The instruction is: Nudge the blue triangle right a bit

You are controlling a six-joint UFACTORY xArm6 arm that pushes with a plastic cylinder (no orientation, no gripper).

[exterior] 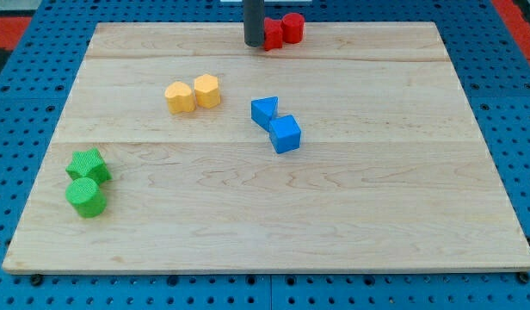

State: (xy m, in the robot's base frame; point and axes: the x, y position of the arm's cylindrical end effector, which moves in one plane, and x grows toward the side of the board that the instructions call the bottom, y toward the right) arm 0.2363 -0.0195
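Observation:
The blue triangle lies a little above the board's middle, touching the blue cube at its lower right. My tip is at the view's top edge of the board, well above the blue triangle and just left of a red block.
A wooden board lies on a blue pegboard. A red cylinder stands at the top beside the red block. Two yellow blocks sit left of the triangle. A green star-like block and a green cylinder are at the lower left.

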